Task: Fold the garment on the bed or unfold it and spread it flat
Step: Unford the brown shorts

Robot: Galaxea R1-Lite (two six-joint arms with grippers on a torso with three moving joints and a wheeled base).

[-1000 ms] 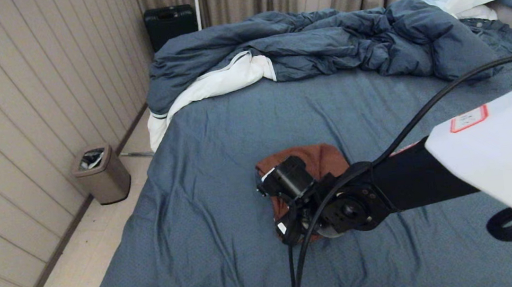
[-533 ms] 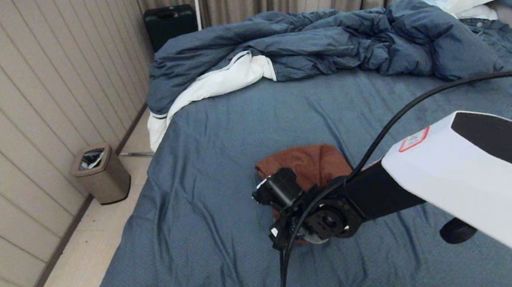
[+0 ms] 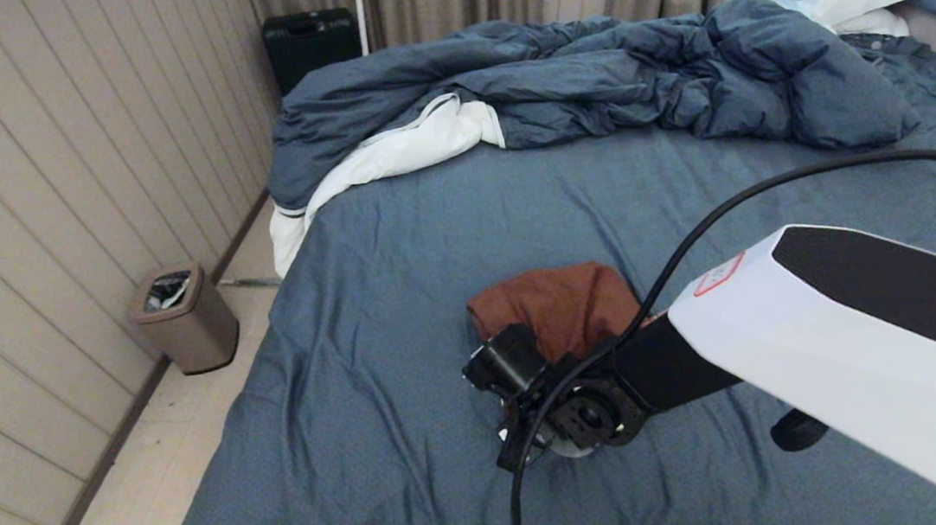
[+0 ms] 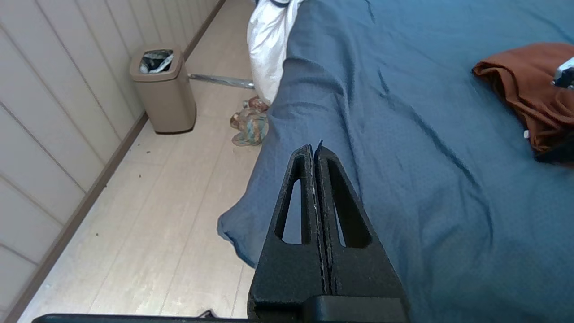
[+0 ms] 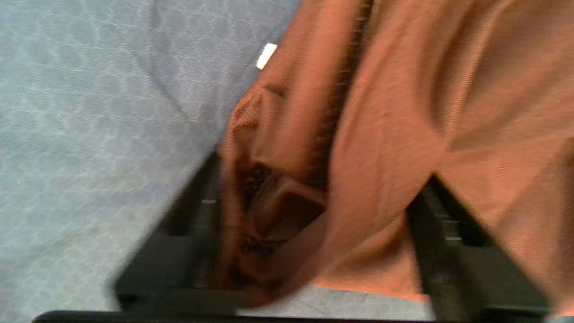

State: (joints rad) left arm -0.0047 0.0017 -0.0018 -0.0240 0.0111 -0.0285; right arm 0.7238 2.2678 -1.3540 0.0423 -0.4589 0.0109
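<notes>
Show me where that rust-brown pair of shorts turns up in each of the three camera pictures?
Head view: the shorts lie mid-bed, just beyond the right hand.
Left wrist view: shorts at the far right edge.
Right wrist view: shorts fill the picture, bunched between the hand's fingers.
Shared landmark: the slate-blue sheet.

A red-bordered white label (image 3: pixel 719 273) sits on the right arm's white casing (image 3: pixel 835 363), its print too small to read.
</notes>
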